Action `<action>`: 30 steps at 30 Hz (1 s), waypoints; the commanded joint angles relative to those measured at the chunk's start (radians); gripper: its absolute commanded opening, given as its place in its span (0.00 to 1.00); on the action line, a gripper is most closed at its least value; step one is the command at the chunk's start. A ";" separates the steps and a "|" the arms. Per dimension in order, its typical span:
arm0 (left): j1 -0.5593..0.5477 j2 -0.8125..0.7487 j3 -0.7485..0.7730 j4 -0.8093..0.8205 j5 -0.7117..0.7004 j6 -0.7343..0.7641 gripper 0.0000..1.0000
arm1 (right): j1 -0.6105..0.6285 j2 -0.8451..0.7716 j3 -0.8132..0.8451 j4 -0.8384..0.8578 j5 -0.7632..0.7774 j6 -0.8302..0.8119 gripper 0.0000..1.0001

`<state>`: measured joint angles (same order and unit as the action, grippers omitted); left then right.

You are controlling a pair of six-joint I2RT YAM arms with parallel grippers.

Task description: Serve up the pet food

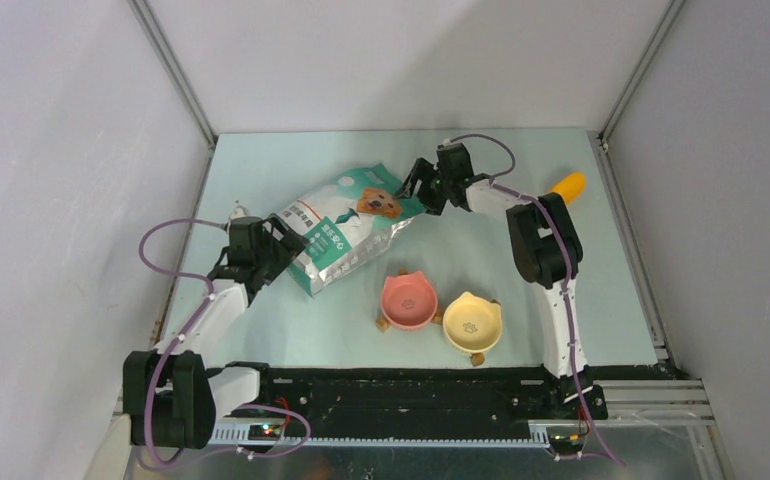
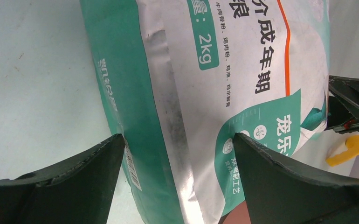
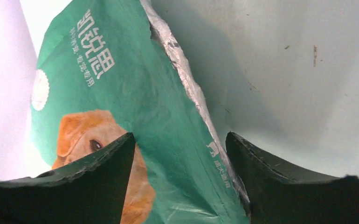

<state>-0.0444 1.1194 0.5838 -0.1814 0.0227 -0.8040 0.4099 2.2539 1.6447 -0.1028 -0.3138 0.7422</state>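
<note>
The green-white foil bag (image 1: 346, 225) with a golden dog lies flat on the pale table, its top toward the back right. No kibble shows; the pet food is hidden inside the bag. My left gripper (image 1: 283, 240) is open and straddles the bag's lower end (image 2: 205, 93), its jaws (image 2: 177, 136) wide on either side. My right gripper (image 1: 416, 185) is open at the bag's top corner, its jaws (image 3: 180, 134) either side of the silver sealed edge of the bag (image 3: 159, 107). Neither gripper is closed on the bag.
A pink cat-eared bowl (image 1: 408, 300) and a yellow one (image 1: 472, 322) stand side by side near the front, right of the bag. An orange scoop (image 1: 568, 186) lies at the back right; it also shows in the left wrist view (image 2: 348, 149). Walls enclose the table.
</note>
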 commanded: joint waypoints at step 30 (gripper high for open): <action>-0.094 -0.110 -0.114 0.079 0.169 0.008 0.91 | 0.126 -0.588 -0.002 0.153 -0.223 -0.162 0.00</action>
<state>-0.0711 1.0565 0.4862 -0.0860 0.1116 -0.7887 0.4866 1.8473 1.4422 -0.0467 -0.4572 0.6369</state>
